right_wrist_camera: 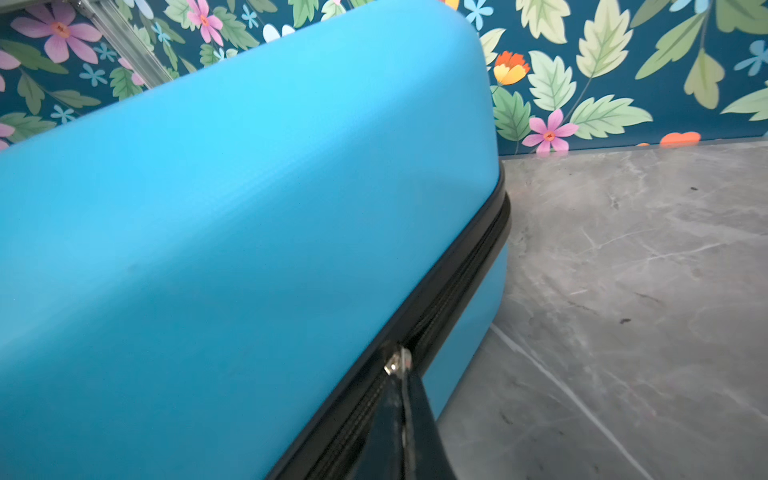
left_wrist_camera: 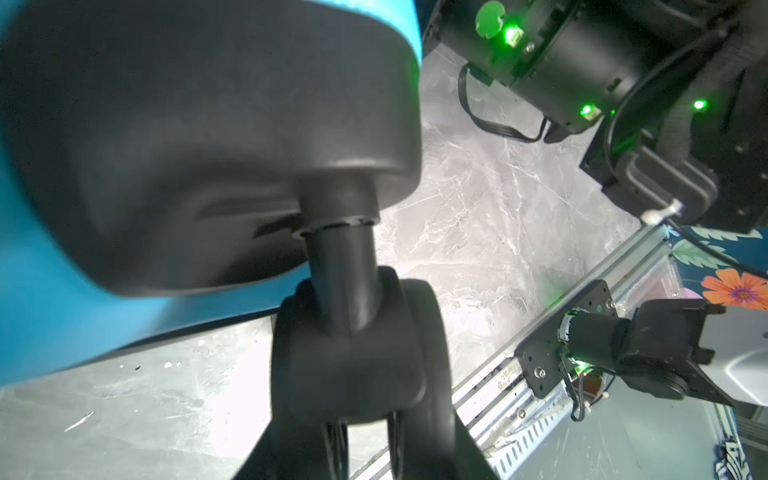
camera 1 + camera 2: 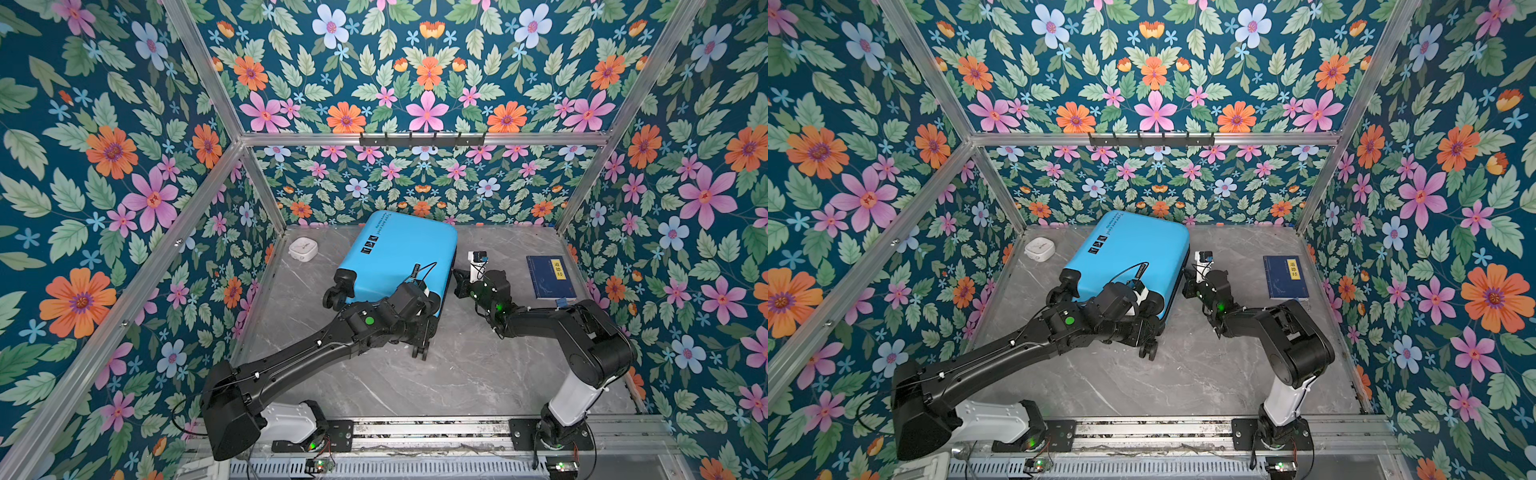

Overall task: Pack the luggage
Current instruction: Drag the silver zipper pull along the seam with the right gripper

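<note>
A: What is the right end effector [image 1: 405, 384] doing?
B: Pressed together, pinching the zipper pull [image 1: 397, 365] on the right side of the luggage [image 3: 399, 253].
A: And the left end effector [image 3: 424, 332]?
B: Clasping a caster wheel [image 2: 353, 357] at its near corner. The luggage lies closed, far centre on the surface [image 3: 457, 374].

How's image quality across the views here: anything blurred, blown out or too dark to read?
Both top views: sharp and evenly lit. Left wrist view: wheel and suitcase corner soft, too close to the lens; table glares white beside them. Right wrist view: suitcase mostly sharp, zipper pull readable, right tool dark and smeared.
</note>
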Robot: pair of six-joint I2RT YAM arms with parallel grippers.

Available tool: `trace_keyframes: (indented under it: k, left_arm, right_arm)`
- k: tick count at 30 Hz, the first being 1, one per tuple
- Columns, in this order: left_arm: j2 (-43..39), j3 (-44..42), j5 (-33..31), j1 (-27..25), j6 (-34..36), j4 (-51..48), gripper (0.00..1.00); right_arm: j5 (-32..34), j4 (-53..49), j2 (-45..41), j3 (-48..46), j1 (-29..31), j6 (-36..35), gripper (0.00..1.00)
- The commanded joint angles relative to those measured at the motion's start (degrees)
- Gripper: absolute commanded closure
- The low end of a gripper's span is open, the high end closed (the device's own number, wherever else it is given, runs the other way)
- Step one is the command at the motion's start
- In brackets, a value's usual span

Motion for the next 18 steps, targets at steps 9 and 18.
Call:
trace_keyframes:
  k: [9, 18]
  left_arm:
    - [-0.87, 0.01, 5.91, -0.6, 3.38, 1.6, 1.0]
    - [-1.22, -0.04, 6.99, -0.91, 3.44, 1.42, 1.0]
  right_arm:
    - [3.45, 4.96, 1.42, 2.05, -3.1, 1.26, 1.0]
    - [2.2, 3.4, 2.47, 3.88, -5.83, 1.53, 1.0]
